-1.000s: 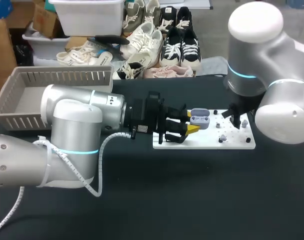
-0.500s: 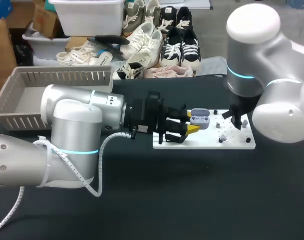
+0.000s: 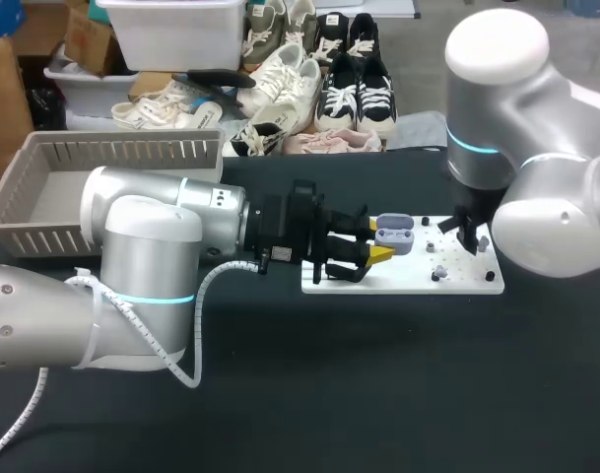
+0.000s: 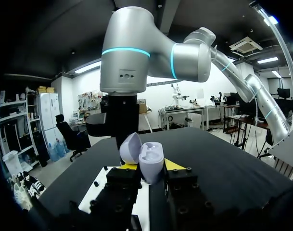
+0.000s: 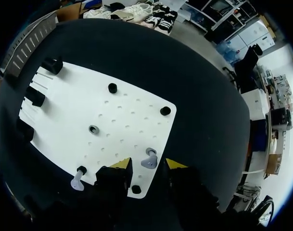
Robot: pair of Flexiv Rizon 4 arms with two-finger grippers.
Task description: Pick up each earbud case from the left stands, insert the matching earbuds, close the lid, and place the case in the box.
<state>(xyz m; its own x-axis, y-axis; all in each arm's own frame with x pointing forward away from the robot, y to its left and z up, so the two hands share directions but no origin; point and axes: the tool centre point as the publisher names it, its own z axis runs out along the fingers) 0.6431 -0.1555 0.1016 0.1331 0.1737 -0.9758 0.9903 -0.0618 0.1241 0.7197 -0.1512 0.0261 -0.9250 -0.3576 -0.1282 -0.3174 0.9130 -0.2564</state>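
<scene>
Lavender case (image 3: 394,235), head view: lid up, clamped in my left gripper (image 3: 376,248) over the white board (image 3: 477,284). My right gripper (image 3: 470,239) hangs above the board's right end.
Left wrist view: both fingers press the case; its sockets look empty.
Right wrist view alone shows the earbud (image 5: 149,159) between parted, empty fingers.
Risk, I judge: an off-centre pinch flicks it away.

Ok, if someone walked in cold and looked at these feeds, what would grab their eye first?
First, the open lilac earbud case, clamped upright between the fingers of the left gripper over the middle of the white board. Next, the right gripper hangs over the board's right end, fingers apart, with a lilac earbud lying on the board just under the gap.
</scene>
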